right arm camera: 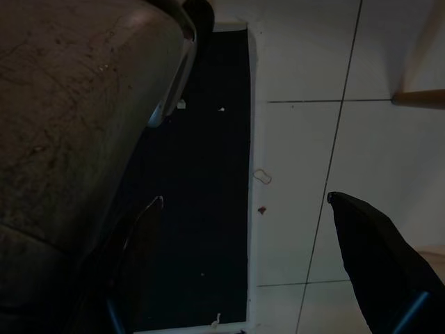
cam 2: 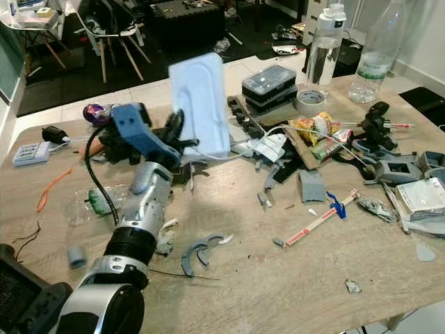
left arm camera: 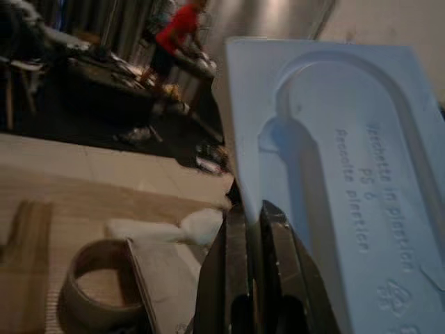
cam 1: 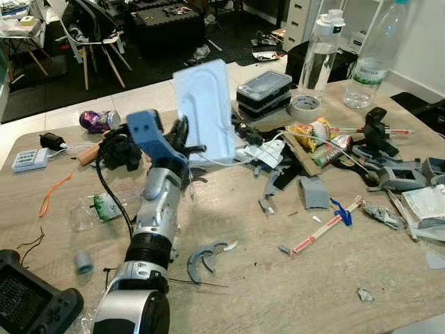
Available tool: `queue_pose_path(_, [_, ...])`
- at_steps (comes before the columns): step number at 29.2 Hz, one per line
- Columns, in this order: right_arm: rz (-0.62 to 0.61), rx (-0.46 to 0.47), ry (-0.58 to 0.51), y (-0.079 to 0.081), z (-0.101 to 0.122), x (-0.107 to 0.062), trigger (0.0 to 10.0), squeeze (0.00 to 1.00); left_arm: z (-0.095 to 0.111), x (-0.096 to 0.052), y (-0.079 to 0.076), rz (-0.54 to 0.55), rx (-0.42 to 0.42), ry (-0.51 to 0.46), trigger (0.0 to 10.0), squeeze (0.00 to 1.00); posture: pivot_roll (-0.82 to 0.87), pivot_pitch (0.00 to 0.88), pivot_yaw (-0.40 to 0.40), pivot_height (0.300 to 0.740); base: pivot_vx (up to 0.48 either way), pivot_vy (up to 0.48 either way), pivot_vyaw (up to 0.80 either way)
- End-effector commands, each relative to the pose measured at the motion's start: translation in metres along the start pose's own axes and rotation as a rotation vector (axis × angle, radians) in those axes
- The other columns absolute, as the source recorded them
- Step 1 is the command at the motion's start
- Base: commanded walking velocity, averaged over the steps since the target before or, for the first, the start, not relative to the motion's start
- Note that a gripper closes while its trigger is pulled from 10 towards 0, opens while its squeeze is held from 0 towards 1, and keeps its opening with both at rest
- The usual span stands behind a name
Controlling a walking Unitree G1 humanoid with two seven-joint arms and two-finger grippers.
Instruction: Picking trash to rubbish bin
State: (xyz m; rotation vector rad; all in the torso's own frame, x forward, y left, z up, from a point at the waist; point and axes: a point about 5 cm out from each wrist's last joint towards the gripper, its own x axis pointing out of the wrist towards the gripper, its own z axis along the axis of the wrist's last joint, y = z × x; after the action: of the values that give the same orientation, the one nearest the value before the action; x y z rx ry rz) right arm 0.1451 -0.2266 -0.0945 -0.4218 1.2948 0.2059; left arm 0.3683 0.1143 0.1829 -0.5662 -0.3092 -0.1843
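The left gripper (cam 1: 182,136) pinches a light blue plastic tray (cam 1: 206,111) embossed "PS 6" above the desk (cam 1: 292,285), while the right gripper (right arm camera: 243,229) hangs wide apart.

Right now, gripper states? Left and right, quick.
Left gripper: closed on the edge of the light blue plastic tray, held upright above the table.
Right gripper: open, hanging over the floor, holding nothing.

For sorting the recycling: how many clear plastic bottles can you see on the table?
3. Two bottles stand at the far right edge, one white-capped, one green-labelled. A crushed bottle lies left of the left arm. Clutter may hide others.
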Motion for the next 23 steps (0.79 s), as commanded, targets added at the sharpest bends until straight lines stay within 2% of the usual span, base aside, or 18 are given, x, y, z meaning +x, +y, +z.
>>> queue_pose_path(1, [0.011, -0.009, 0.005, 0.005, -0.002, 0.001, 10.0, 0.00, 0.002, 0.003, -0.001, 0.025, -0.114, -0.011, 10.0, 0.00, -0.02, 0.063, 0.079, 0.740, 0.000, 0.000, 0.00])
queue_pose_path(2, [0.011, -0.009, 0.005, 0.005, -0.002, 0.001, 10.0, 0.00, 0.002, 0.003, -0.001, 0.025, -0.114, -0.011, 10.0, 0.00, -0.02, 0.063, 0.079, 0.740, 0.000, 0.000, 0.00])
queue_pose_path(7, [0.011, -0.011, 0.004, 0.004, -0.002, 0.001, 10.0, 0.00, 0.008, 0.008, 0.000, 0.046, -0.327, -0.040, 10.0, 0.00, -0.02, 0.065, 0.077, 0.740, 0.000, 0.000, 0.00])
queue_pose_path(12, [0.010, -0.011, 0.004, 0.004, -0.002, 0.001, 10.0, 0.00, 0.006, 0.009, -0.009, -0.028, -0.525, -0.013, 10.0, 0.00, -0.02, 0.065, 0.077, 0.740, 0.000, 0.000, 0.00])
queue_pose_path(17, [0.009, -0.010, 0.003, 0.004, -0.001, 0.001, 10.0, 0.00, 0.004, 0.007, -0.019, -0.095, -0.599, 0.014, 10.0, 0.00, -0.02, 0.062, 0.077, 0.740, 0.000, 0.000, 0.00])
queue_pose_path(20, [0.009, -0.009, 0.003, 0.004, -0.001, 0.001, 10.0, 0.00, 0.008, 0.005, -0.035, -0.225, -0.762, 0.031, 10.0, 0.00, -0.02, 0.062, 0.077, 0.740, 0.000, 0.000, 0.00])
queue_pose_path(21, [0.009, -0.009, 0.003, 0.004, -0.001, 0.001, 10.0, 0.00, 0.010, 0.005, -0.038, -0.252, -0.795, 0.029, 10.0, 0.00, -0.02, 0.062, 0.077, 0.740, 0.000, 0.000, 0.00])
queue_pose_path(23, [0.009, -0.010, 0.003, 0.004, -0.001, 0.001, 10.0, 0.00, 0.017, 0.005, -0.038, -0.273, -0.923, 0.008, 10.0, 0.00, -0.02, 0.062, 0.077, 0.740, 0.000, 0.000, 0.00])
